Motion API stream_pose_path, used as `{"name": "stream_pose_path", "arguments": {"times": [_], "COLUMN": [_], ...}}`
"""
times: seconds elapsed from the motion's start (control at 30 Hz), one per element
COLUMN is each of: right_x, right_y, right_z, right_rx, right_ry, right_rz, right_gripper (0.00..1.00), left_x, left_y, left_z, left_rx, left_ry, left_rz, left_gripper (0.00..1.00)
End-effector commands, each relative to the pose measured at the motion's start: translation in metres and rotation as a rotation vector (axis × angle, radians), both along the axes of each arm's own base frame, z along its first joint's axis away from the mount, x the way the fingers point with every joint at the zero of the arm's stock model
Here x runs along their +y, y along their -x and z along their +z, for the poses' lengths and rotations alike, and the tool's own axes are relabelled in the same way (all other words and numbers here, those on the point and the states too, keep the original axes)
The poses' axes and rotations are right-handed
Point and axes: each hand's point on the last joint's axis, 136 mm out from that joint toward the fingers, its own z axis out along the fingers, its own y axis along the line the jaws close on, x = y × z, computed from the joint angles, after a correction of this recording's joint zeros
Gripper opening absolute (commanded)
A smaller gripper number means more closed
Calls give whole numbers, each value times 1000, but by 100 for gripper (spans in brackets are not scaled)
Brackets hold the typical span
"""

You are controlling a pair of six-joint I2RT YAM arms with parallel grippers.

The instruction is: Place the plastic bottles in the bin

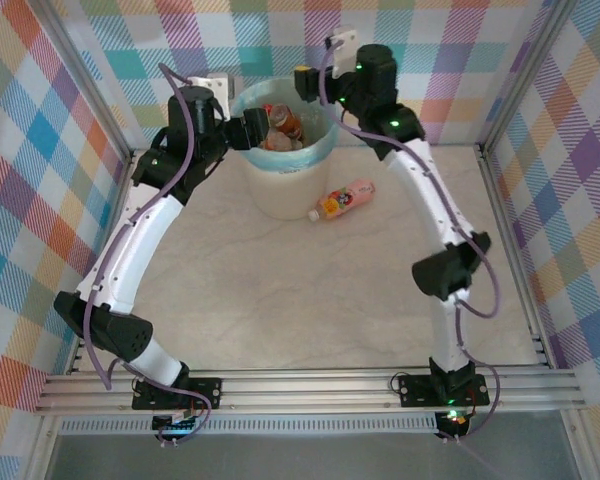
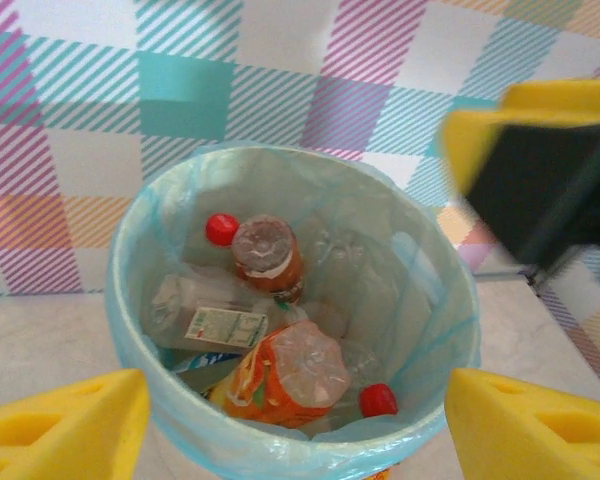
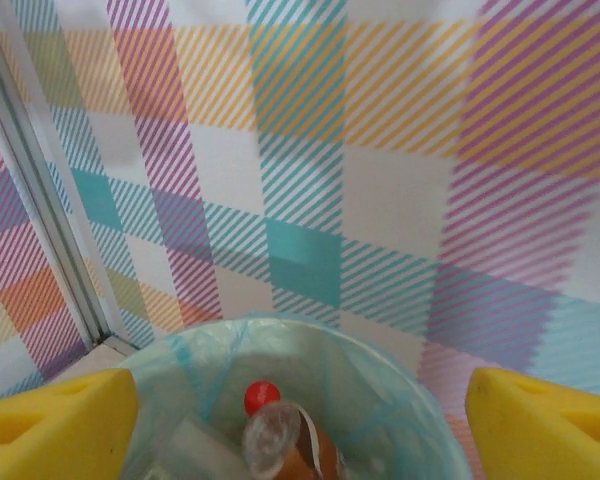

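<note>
Hovering at the near rim of the bin [image 1: 280, 190], the left gripper [image 1: 252, 130] has its fingers [image 2: 60, 425] spread wide with nothing between them, the bin mouth just below and ahead. The right gripper [image 1: 312, 85] hangs over the far rim opposite, pads [image 3: 55, 420] also spread and empty, liner directly under it. Below both, loosely piled as dropped things lie: brown-orange bottle [image 2: 268, 255], orange-yellow bottle [image 2: 285, 375], clear labelled bottle [image 2: 205, 318]. The pink bottle [image 1: 343, 200] lies on its side on the table [image 1: 280, 300], outside the bin, low and behind the right gripper, cap end just beside the bin; contact unclear. Probably the last one to fetch.
</note>
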Motion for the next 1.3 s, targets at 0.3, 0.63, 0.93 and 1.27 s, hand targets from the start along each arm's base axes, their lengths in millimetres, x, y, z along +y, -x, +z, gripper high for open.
{"name": "stream_pose_path", "arguments": {"times": [0.3,0.63,0.93,1.27], "right_x": [-135,-151,-129,-106], "right_y": [45,37,0,-21], "right_z": [-160,-257,-316,-375], "right_rx": [533,779,967,1141], "right_ry": [-158,-345,-481,-570], "right_rz": [-383,-495,-486,-510], "right_gripper": [90,82,84,88], "left_x": [-94,-188,-212,-203], "left_y": [20,79,83,108], "left_z": [-16,-101,-170,-213], "left_rx": [-33,-32,-27,-157], "left_ry": [-175,-387,-406,-474], "left_rz": [-371,-865,-927,-985], "left_gripper": [76,79,86,100]}}
